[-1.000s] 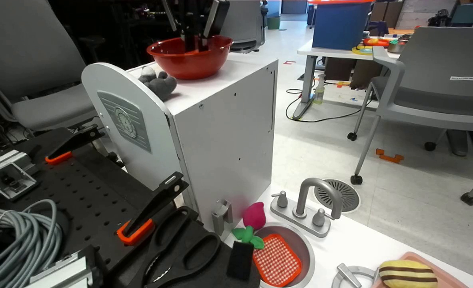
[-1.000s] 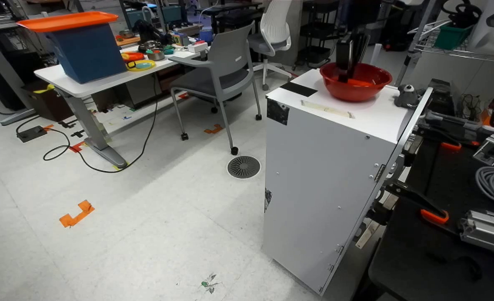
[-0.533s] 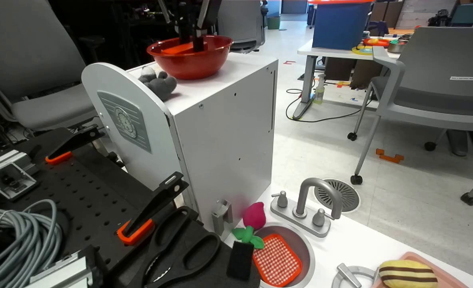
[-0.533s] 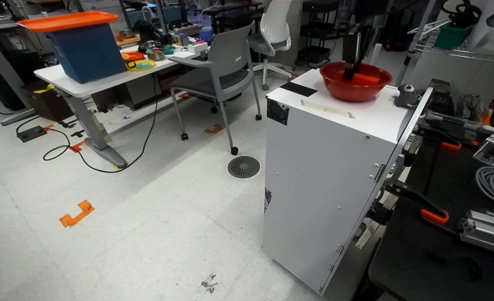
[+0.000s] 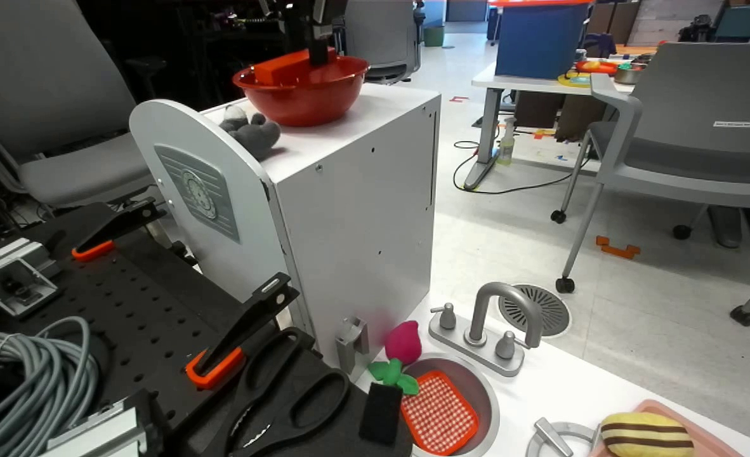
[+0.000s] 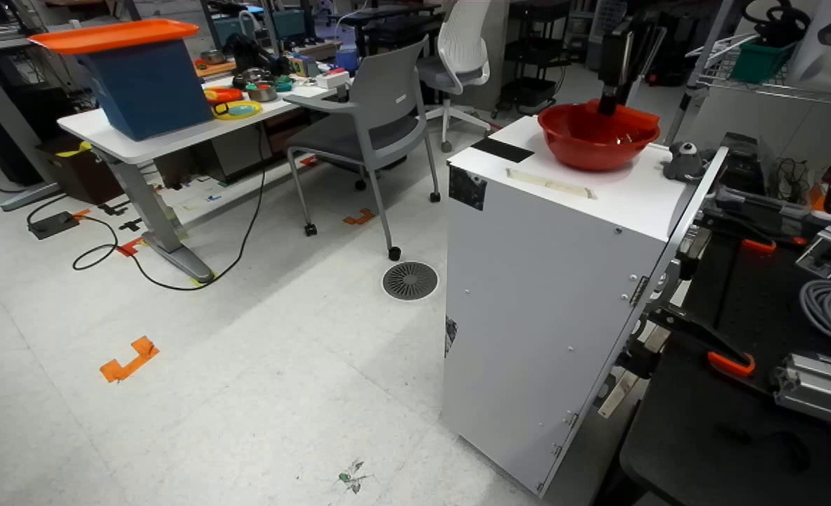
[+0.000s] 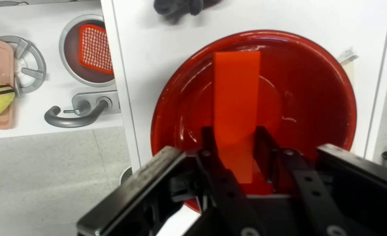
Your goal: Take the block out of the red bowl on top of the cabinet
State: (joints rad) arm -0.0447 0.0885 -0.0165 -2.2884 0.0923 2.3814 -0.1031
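Observation:
The orange-red block (image 7: 236, 95) is between the fingers of my gripper (image 7: 234, 132), which is shut on it. In an exterior view the block (image 5: 283, 68) is at the level of the bowl's rim, with part of it above. It also shows in an exterior view (image 6: 637, 118), near the rim on the side of the grey toy. The red bowl (image 5: 311, 105) stands upright on the white cabinet (image 5: 362, 209). In the wrist view the bowl (image 7: 311, 85) is below the block, with its inside showing. My gripper (image 6: 607, 105) points down over the bowl.
A grey plush toy (image 5: 257, 134) sits on the cabinet top beside the bowl, near the rounded door (image 5: 191, 190). Below the cabinet are a sink (image 5: 489, 406), a faucet (image 5: 508, 298) and a pink tray (image 5: 711, 431). Black clamps (image 5: 248, 324) stand along the dark table edge.
My gripper was low in the bowl. It has closed on the block and risen with it. The block has come up from inside the bowl to rim level, shifted toward the grey toy.

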